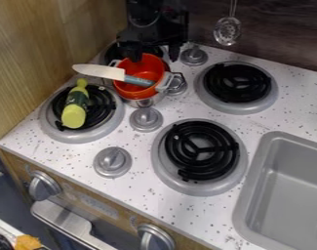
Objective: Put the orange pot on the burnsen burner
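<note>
The black pincer [152,56] hangs over the back left corner of the bench [138,168], at the far side of the orange pot [144,63]; its two fingers stand wide apart with nothing gripped between them. Whether either finger touches the pot's rim cannot be told. The pot sits upright near that same corner, mouth up, in front of and partly hiding the back left burner [112,52]. Silver metal [142,102] shows under the pot, though it is unclear whether this is a separate vessel. A knife [99,71] lies across the pot, its blue-grey handle over the mouth and its pale blade jutting out past the rim toward the bench's left edge. A yellow-green bottle [74,115] lies on the front left burner [56,134], near the left edge, its narrow end pointing to the back. The back right burner [237,83] is near the back edge, and the front right burner [200,146] lies between the front edge and the sink [284,190]. Four grey knobs [146,118] stand among the burners. A slotted ladle [227,31] hangs against the dark wall [278,29] behind the back edge.
</note>
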Controlling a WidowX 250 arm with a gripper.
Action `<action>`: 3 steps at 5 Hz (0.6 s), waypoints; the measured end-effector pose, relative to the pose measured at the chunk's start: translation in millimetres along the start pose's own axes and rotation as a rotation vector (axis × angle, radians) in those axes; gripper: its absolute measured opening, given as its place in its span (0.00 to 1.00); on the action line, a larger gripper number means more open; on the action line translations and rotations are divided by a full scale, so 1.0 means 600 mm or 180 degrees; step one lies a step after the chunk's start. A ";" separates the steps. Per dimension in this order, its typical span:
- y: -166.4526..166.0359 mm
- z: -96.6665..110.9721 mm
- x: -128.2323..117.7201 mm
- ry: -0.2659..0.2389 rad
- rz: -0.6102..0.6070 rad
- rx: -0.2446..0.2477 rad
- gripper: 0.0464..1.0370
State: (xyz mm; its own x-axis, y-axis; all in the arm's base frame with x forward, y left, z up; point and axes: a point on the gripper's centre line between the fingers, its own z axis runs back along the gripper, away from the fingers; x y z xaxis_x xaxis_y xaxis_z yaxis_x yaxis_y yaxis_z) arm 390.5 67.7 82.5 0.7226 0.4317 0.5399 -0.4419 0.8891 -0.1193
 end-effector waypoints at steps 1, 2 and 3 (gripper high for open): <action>0.010 -0.018 -0.006 0.0078 0.0114 0.0024 0.96; 0.016 -0.027 0.000 0.0232 0.0177 0.0046 0.96; 0.022 -0.032 -0.004 0.0328 0.0202 0.0143 0.96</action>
State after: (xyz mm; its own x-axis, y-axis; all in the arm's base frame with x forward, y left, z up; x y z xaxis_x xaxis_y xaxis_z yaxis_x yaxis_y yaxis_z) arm 393.2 81.1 63.5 0.7422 0.5022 0.4438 -0.5102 0.8528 -0.1118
